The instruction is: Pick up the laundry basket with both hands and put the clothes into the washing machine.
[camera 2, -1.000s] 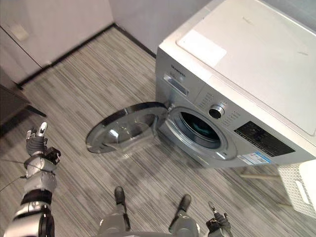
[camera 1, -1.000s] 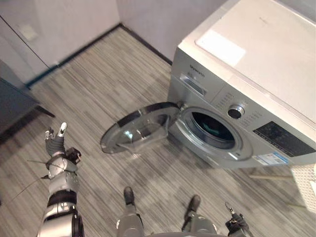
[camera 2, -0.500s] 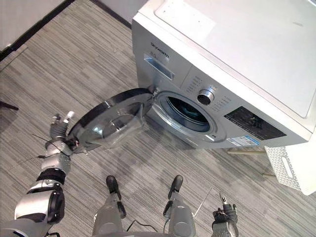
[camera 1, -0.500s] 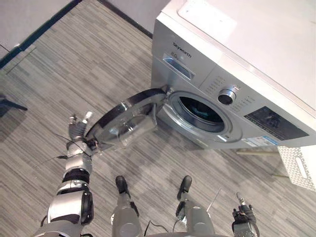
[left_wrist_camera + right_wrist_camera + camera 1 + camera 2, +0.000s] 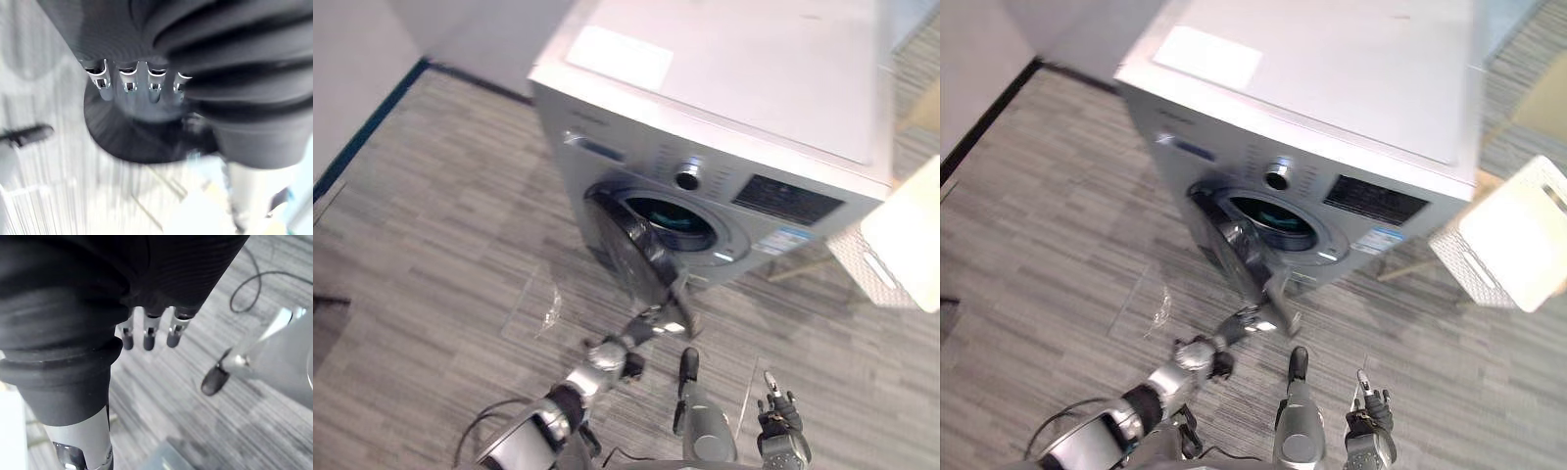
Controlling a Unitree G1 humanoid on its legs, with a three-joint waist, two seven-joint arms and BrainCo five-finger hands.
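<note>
Pressing flat against the washing machine (image 5: 734, 88) door (image 5: 631, 240), left hand (image 5: 651, 323) straight-fingered, gripping nothing: best push near its free edge. Right hand (image 5: 781, 423) hangs relaxed, empty. Laundry basket (image 5: 901, 240) sits at the machine's 3 o'clock.

Grey striped floor (image 5: 431, 215), pale wall (image 5: 352, 49).

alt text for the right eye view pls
A silver washing machine on a striped grey floor, seen from above, its round door half open with the robot's left hand touching the door's outer edge. A white basket is to the right of the machine, and the right hand hangs open at the bottom edge.
</note>
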